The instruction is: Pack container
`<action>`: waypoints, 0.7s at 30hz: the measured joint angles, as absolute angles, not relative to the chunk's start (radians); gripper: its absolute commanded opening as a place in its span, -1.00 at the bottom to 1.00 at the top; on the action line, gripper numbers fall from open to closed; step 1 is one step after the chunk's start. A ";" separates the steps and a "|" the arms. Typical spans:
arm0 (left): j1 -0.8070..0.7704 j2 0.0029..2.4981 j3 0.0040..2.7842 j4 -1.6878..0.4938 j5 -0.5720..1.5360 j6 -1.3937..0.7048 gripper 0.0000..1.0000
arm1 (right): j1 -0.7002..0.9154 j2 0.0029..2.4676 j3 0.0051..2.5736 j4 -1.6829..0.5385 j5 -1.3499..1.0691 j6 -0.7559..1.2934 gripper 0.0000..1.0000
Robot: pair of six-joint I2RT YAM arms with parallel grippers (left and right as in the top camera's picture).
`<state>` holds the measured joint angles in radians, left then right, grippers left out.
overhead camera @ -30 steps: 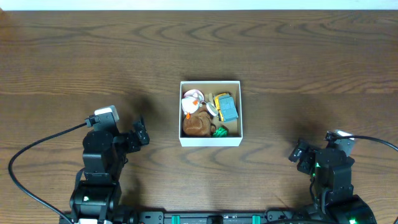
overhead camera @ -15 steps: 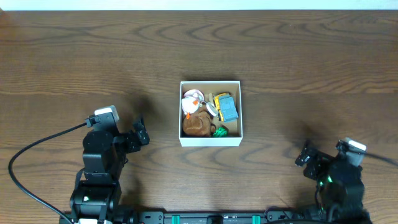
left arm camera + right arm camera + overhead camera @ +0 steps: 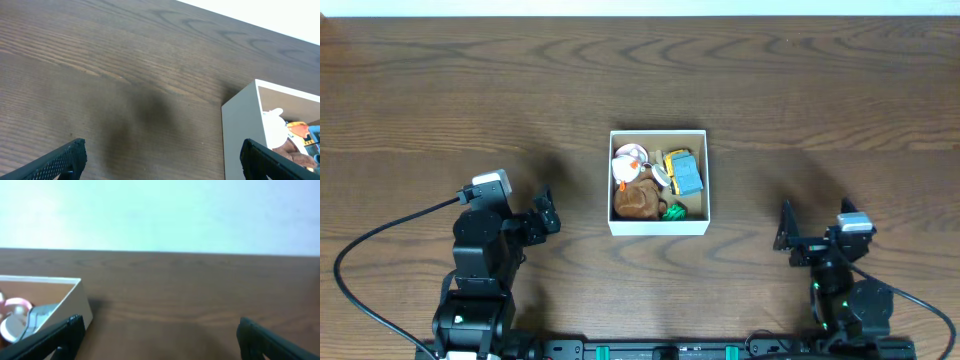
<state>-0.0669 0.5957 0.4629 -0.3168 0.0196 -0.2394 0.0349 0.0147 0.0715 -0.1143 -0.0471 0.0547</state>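
Container (image 3: 658, 227) between left gripper (image 3: 548, 212) and right gripper (image 3: 786, 239), apart from both.

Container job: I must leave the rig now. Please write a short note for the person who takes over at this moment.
Left hand: open, empty, to the left of the container, not touching it.
Right hand: open, empty, to the right of the container, not touching it.
Container: on the table, holding a brown plush, a white toy, a blue toy and a green piece.
Done: these toys are inside; no toy shows outside.
Left: probably nothing to pack; check before ending.
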 measured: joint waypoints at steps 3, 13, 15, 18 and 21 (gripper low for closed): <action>-0.067 0.596 0.463 -0.317 0.020 -0.239 0.96 | 0.033 0.012 0.018 -0.077 -0.052 0.042 0.98; -0.067 0.596 0.463 -0.317 0.020 -0.240 0.96 | 0.032 0.011 0.011 -0.073 -0.022 0.040 0.98; -0.067 0.596 0.463 -0.317 0.020 -0.239 0.96 | 0.032 0.011 0.011 -0.074 -0.022 0.040 0.99; -0.067 0.596 0.463 -0.317 0.020 -0.239 0.96 | 0.032 0.011 0.011 -0.074 -0.019 0.040 0.99; -0.067 0.596 0.463 -0.317 0.020 -0.239 0.96 | 0.032 0.011 0.011 -0.074 -0.019 0.040 0.98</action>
<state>-0.0669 0.5957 0.4629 -0.3168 0.0196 -0.2394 0.0322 0.0113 0.0113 -0.0738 -0.0185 0.0399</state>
